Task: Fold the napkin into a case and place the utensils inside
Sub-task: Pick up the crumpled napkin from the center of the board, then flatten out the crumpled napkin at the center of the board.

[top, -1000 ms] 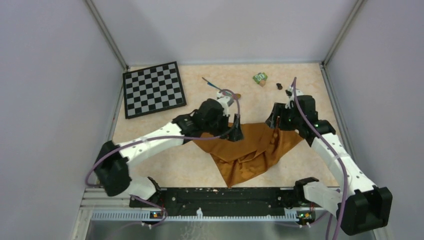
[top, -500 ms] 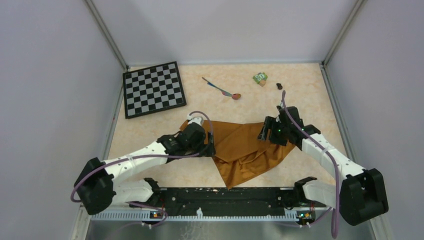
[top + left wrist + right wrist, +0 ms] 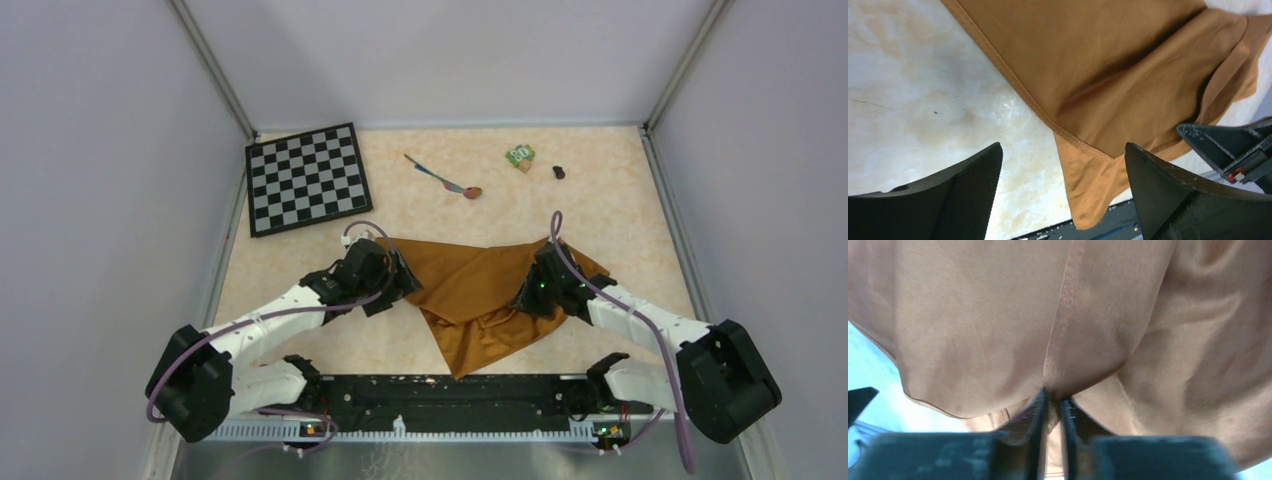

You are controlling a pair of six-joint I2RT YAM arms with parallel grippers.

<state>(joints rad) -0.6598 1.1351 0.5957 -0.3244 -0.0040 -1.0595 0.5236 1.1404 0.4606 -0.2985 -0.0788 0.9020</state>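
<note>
The orange-brown napkin [image 3: 470,290] lies crumpled mid-table, one point hanging toward the near edge. My left gripper [image 3: 400,283] is at its left corner, open. In the left wrist view the napkin's [image 3: 1098,70] hemmed edge runs between the spread fingers [image 3: 963,195] of that gripper [image 3: 1063,150], unpinched. My right gripper [image 3: 525,296] sits on the cloth's right part. The right wrist view shows this gripper [image 3: 1053,397] shut on a hemmed fold of the napkin [image 3: 973,325]. The utensils [image 3: 445,178], with a coppery spoon bowl, lie beyond the napkin. No case shape shows.
A black-and-white chessboard [image 3: 305,178] lies at the far left. A small green block [image 3: 519,155] and a small dark object [image 3: 558,172] sit at the far right. Grey walls close in the table [image 3: 620,210] on three sides.
Both arms have drawn back toward the near edge. The right gripper has gone from open to shut on a napkin fold. The napkin's left corner now spreads wider to the left.
</note>
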